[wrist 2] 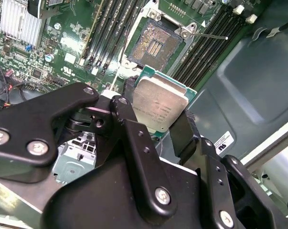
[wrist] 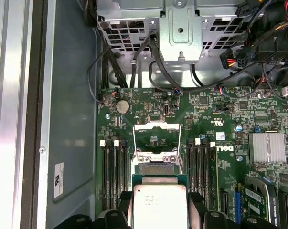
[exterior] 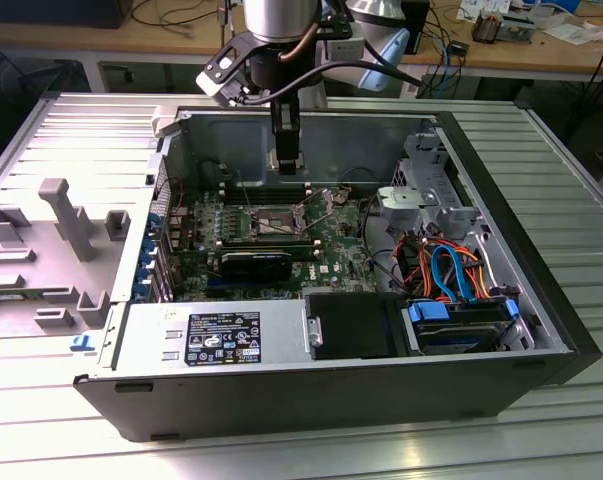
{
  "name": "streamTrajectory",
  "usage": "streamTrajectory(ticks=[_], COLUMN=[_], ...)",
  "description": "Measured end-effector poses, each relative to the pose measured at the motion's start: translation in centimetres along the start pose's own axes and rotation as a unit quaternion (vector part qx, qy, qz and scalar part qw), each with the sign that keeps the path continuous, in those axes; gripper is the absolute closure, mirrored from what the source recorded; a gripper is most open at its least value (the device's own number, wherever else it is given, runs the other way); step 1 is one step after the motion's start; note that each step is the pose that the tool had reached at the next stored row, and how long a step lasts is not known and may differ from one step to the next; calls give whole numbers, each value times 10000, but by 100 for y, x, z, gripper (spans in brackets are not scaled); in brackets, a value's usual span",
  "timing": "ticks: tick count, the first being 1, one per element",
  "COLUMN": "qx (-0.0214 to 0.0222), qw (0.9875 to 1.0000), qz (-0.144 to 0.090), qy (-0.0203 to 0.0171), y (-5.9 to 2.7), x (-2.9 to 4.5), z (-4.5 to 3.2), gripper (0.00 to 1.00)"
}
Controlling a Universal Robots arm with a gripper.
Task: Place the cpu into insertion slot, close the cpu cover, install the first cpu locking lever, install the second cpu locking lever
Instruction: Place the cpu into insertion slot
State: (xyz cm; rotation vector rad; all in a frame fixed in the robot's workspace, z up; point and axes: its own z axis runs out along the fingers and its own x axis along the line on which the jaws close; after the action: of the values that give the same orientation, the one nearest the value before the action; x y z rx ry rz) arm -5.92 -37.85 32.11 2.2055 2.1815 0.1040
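cpu [wrist 2: 160,107]: flat square, matte silvery-grey top, thin green rim, clenched by its edges in the black metal hand [wrist 2: 155,117], hanging over the green motherboard [wrist 2: 53,52] near the open gold-pinned socket [wrist 2: 153,45]; cpu cover [wrist: 156,125] raised

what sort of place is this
Probably a robotics lab or workshop: an open black desktop computer case lies on a ribbed aluminium table, the black tool holds a silvery square cpu above its green motherboard, and cluttered wooden desks stand behind.
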Motion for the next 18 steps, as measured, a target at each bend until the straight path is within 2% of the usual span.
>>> streamTrajectory(ticks=[15, 18], qx=[0, -1], qw=[10000, 10000], qz=[0, -2], qy=[0, -9], y=[-1, -3], x=[0, -1], z=[9, 45], gripper=[45, 45])
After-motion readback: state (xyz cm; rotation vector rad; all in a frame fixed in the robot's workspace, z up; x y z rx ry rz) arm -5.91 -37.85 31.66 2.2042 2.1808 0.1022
